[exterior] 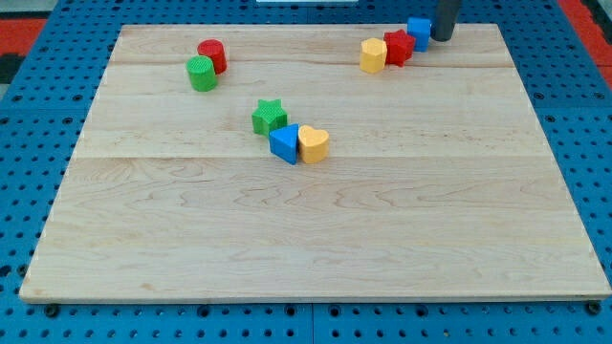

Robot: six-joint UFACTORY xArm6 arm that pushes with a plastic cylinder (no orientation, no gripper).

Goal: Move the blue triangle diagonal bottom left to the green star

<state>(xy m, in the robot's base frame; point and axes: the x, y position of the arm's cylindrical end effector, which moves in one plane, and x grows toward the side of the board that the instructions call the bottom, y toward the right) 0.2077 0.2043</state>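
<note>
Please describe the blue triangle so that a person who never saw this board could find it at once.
Look near the middle of the wooden board, where three blocks cluster. The blue triangle sits between the green star, up-left of it, and the yellow heart, touching on its right. It is the only blue block there.

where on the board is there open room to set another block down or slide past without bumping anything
The widest bare patch is the whole board below the blue triangle and yellow heart. Crowded spots: the green star against the triangle, the red cylinder and green cylinder, and the yellow block, red block, blue cube beside my tip.
</note>
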